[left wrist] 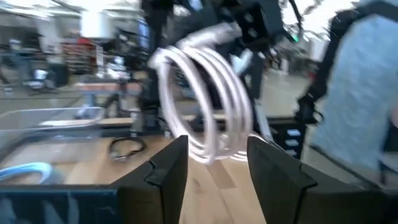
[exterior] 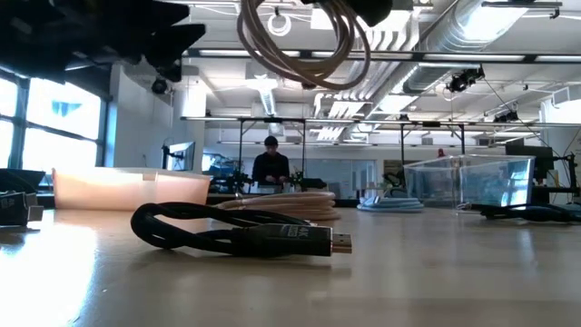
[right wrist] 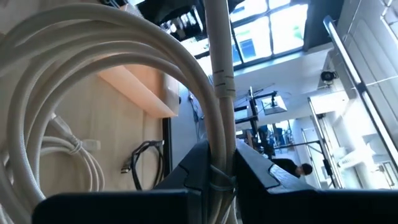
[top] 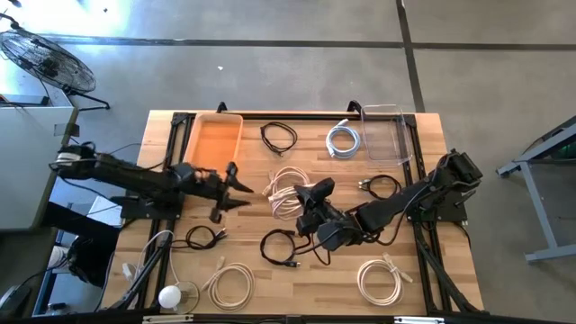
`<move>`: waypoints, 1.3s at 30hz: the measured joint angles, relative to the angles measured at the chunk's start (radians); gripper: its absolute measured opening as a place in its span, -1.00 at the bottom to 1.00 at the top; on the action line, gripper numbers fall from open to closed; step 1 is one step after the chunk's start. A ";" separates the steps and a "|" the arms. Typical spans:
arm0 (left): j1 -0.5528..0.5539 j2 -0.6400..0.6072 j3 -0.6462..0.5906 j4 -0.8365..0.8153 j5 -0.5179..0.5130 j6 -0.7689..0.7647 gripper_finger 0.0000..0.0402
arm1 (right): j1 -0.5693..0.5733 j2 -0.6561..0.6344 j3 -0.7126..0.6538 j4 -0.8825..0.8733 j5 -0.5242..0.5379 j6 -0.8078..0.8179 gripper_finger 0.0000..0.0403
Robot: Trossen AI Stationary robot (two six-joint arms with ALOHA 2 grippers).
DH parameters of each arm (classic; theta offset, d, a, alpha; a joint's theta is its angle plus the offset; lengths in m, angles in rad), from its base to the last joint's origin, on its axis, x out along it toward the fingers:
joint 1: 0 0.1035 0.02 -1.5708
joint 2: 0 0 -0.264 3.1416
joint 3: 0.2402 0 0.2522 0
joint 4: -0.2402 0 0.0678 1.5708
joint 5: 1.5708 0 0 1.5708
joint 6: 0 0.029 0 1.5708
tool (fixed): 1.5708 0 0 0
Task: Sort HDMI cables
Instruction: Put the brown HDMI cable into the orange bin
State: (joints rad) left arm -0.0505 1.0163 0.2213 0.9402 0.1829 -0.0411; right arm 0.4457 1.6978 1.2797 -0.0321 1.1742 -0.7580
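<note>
The right hand (top: 310, 200) pinches a cream cable (exterior: 304, 41) high above the counter (top: 423, 171). Carry it slowly to the orange tray (top: 214, 142). The left hand (left wrist: 214, 163) waits, partly open.

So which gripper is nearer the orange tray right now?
Left. The left gripper, fingers open, sits just below the orange tray's near edge. The right gripper, shut on a cream cable coil, is farther toward the table's middle.

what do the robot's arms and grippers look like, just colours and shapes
Both arms are dark, jointed and matte black. The left gripper ends in two slim pointed fingers; up close its fingers are broad, angular black wedges. The right gripper is blocky, also black. No markings are visible.
</note>
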 joint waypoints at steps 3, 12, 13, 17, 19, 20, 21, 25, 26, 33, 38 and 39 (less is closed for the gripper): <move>-0.018 0.106 0.087 0.000 0.055 0.051 -0.20 | 0.004 0.000 0.000 0.006 0.001 -0.012 -0.81; -0.016 0.259 0.239 -0.031 0.174 0.082 -0.20 | 0.035 0.000 0.000 0.007 0.022 -0.032 -0.81; -0.016 0.264 0.246 -0.047 0.173 0.082 -0.20 | 0.036 0.000 0.000 0.006 0.022 -0.036 -0.81; -0.016 0.275 0.265 -0.096 0.140 0.097 -0.20 | 0.046 0.000 0.000 0.004 0.038 -0.039 -0.81; -0.016 0.275 0.266 -0.100 0.126 0.100 -0.20 | 0.054 0.000 0.000 0.003 0.051 -0.039 -0.81; -0.016 0.275 0.266 -0.102 0.125 0.100 -0.20 | 0.059 0.000 0.000 0.004 0.057 -0.039 -0.81; -0.016 0.275 0.266 -0.102 0.125 0.100 -0.20 | 0.065 0.000 0.000 0.003 0.059 -0.038 -0.81; -0.016 0.275 0.266 -0.105 0.141 0.101 -0.20 | 0.088 0.000 0.000 -0.005 0.088 -0.029 -0.81; -0.015 0.275 0.266 -0.105 0.144 0.107 -0.20 | 0.094 -0.001 0.000 -0.006 0.097 -0.027 -0.81; -0.015 0.276 0.266 -0.108 0.147 0.122 -0.20 | 0.120 -0.001 0.000 -0.014 0.099 -0.012 -0.81; -0.015 0.276 0.266 -0.107 0.148 0.123 -0.20 | 0.120 -0.001 0.000 -0.023 0.099 -0.005 -0.81; -0.015 0.276 0.266 -0.106 0.148 0.123 -0.20 | 0.120 -0.001 0.000 -0.023 0.096 -0.005 -0.81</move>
State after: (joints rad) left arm -0.0656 1.2919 0.4877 0.8337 0.3308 0.0815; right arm 0.5654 1.6970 1.2797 -0.0551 1.2698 -0.7628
